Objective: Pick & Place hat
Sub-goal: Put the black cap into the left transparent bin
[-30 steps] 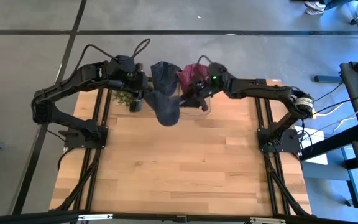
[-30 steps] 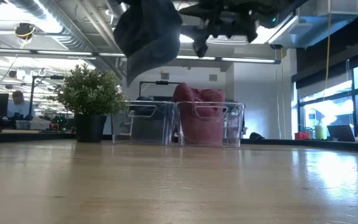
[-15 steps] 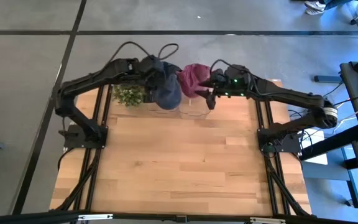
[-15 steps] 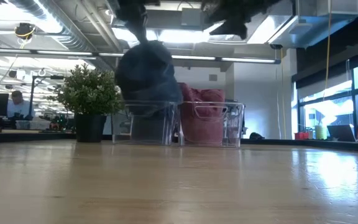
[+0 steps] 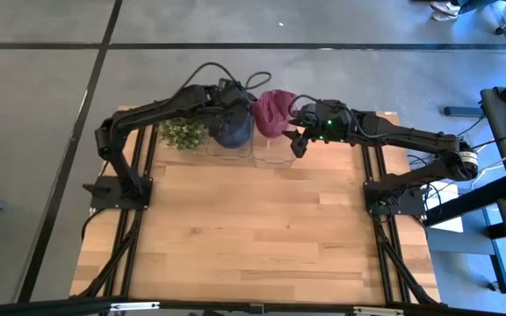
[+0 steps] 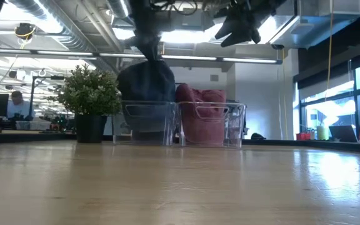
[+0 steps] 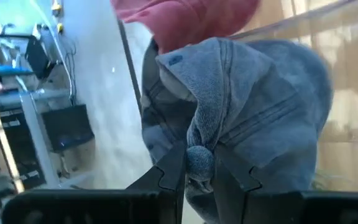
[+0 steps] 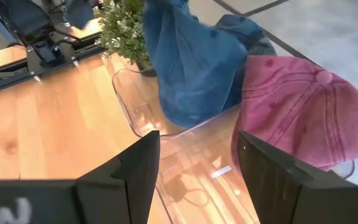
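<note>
Blue hat (image 5: 234,128), pinched by the left gripper (image 7: 199,163) over the upper-centre clear bin (image 6: 145,122), could drape over its rim; right gripper (image 5: 299,144) gapes empty.

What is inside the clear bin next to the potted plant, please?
The blue hat, pinched by the left gripper, hangs into the clear bin. The bin's floor beneath it is covered. The right gripper hovers open nearby.

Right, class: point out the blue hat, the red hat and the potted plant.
blue hat (image 8: 194,74), right wrist view, on its hanging crown.
red hat (image 8: 297,115), right wrist view, on its crown panel.
potted plant (image 6: 90,94), low view, on its foliage.
</note>
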Available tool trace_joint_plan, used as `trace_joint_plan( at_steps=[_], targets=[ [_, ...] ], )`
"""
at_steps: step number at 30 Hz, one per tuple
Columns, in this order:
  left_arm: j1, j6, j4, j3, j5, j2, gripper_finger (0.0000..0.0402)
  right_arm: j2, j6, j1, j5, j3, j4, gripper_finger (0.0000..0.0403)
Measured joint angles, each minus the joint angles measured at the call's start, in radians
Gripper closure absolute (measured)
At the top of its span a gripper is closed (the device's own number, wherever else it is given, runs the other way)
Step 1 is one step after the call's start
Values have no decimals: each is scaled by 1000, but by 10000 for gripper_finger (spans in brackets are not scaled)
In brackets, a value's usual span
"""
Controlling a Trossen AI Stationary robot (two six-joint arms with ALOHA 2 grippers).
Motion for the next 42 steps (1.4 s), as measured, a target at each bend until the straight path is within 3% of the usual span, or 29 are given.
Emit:
trace_joint_plan(
  at_steps=[9, 16, 26, 30, 36, 42],
  targets=[
    [-11, 239, 150, 0, -147, 85, 350, 0, 1, 0, 0, 0, 0, 189],
    [-8, 364, 274, 0, -148, 98, 350, 0, 4, 0, -1, 0, -14, 189],
    [35, 149, 200, 0, -16, 98, 345, 0, 26, 1, -4, 0, -66, 189],
    [69, 162, 197, 0, -11, 98, 345, 1, 26, 1, -4, 0, -66, 189],
    [130, 163, 201, 0, 118, 98, 341, 1, 25, 1, -4, 0, -66, 189],
    [144, 148, 201, -1, 110, 98, 324, 1, 25, 1, -4, 0, -66, 189]
  ],
)
